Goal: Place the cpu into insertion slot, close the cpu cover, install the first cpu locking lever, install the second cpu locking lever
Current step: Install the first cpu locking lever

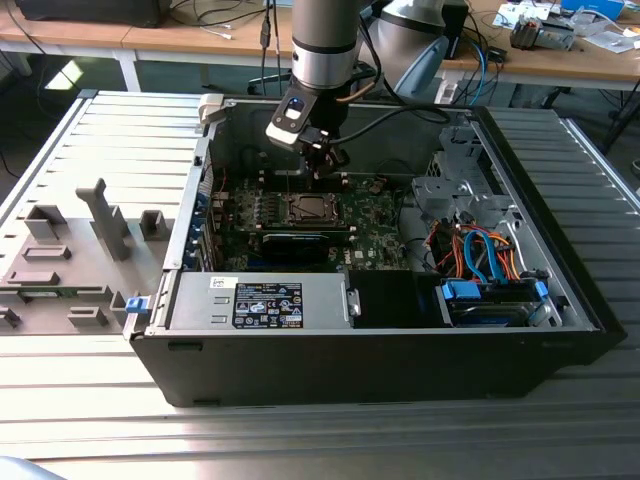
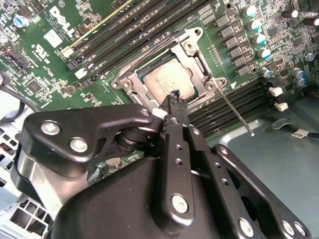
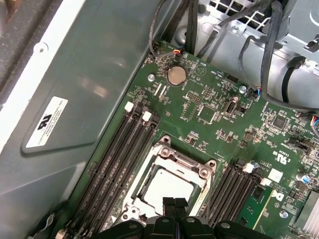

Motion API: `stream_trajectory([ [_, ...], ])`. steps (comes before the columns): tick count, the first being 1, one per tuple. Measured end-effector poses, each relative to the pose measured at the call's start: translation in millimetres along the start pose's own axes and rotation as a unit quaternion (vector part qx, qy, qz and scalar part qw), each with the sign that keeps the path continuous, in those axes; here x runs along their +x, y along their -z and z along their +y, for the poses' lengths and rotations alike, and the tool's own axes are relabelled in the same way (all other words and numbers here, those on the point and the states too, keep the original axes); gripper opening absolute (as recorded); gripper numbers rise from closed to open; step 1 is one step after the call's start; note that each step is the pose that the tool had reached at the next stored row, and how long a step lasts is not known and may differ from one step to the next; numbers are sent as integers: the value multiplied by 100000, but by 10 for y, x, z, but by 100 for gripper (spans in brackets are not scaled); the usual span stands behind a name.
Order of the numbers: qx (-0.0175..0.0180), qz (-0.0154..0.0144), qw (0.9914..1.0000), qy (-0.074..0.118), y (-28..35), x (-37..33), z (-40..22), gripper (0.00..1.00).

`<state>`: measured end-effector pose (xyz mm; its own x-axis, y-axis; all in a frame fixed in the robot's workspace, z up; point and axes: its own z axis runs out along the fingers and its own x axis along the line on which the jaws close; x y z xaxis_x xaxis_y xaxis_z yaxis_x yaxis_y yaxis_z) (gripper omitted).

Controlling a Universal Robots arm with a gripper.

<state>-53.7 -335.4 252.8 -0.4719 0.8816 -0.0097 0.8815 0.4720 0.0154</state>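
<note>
**Exterior view.** I observed the gripper (image 1: pixel 322 168) lowered into the open computer case (image 1: pixel 400 350). It hung just above the motherboard (image 1: pixel 375 215). The cpu (image 1: pixel 308 208) lay directly below the gripper's tip and close to it.

**Second wrist view.** The gripper (image 2: pixel 174 97) had its fingers pressed together with nothing between them. The cpu (image 2: pixel 167 82) sat just beyond the tip, seated in the insertion slot (image 2: pixel 149 94), silvery top facing up. The cpu cover (image 2: pixel 198 59) lay flat around the cpu, which showed through its window. A thin locking lever (image 2: pixel 234 112) slanted out from the socket corner beside the tip and crossed one bank of memory slots (image 2: pixel 234 104). I could not tell whether the tip touched the cover.

**First wrist view.** The fingertips of the gripper (image 3: pixel 174 203) met over the near edge of the cpu (image 3: pixel 164 183). The cpu cover (image 3: pixel 185 162) framed the chip. Memory slots (image 3: pixel 119 159) ran along both sides of the gripper.
</note>
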Motion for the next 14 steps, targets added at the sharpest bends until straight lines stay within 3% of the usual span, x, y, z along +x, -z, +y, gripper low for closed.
stream_trajectory([
  [14, -17, 27, 99985, 1744, 0, 0, 0, 11],
])
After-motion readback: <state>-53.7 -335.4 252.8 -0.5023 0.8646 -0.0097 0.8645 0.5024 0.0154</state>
